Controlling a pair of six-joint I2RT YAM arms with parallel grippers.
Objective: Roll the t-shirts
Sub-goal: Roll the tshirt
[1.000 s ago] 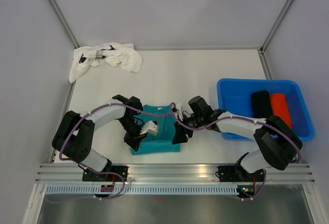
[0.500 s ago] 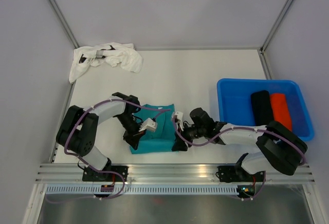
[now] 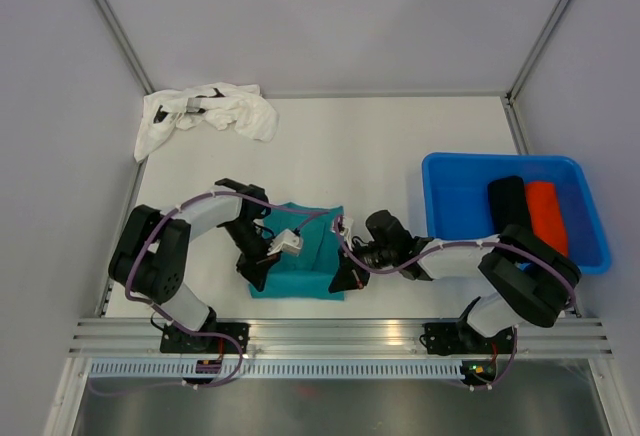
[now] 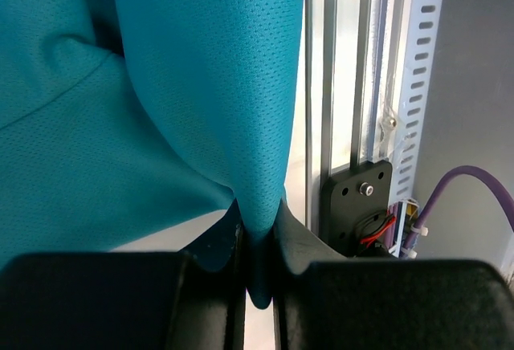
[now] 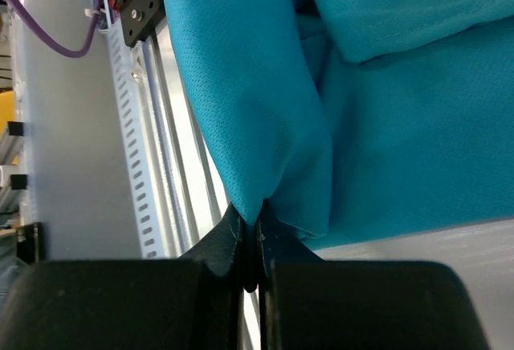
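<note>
Left gripper [image 4: 259,239]: both black fingers pressed together on a thin fold of the teal t-shirt [image 3: 303,254], with cloth rising out of the pinch. Right gripper [image 5: 250,242]: likewise clamped on a fold of the same shirt, the fabric hanging in a pleat from the tips. From above, we see the two grippers at the shirt's near corners, left one on its left, right one on its right, the shirt spread between them on the table [image 3: 380,146]. Its near hem lies close to the aluminium rail [image 3: 340,334] at the table's front; in both wrist views the rail and its slotted strip run just beside the pinched folds, so room is tight on the near side. Beyond the shirt, white tabletop shows up to the back wall. To the right, the blue tub [image 3: 450,184] stands near the right arm's elbow and against the right frame post. Far left corner: the white t-shirt [image 3: 215,111], crumpled, touching the left edge. Count: four t-shirts, namely one teal in hand, one white in a heap, and the black t-shirt [image 3: 507,202] and orange-red t-shirt [image 3: 546,212] rolled side by side, touching, in the tub. One tub, two arms.
</note>
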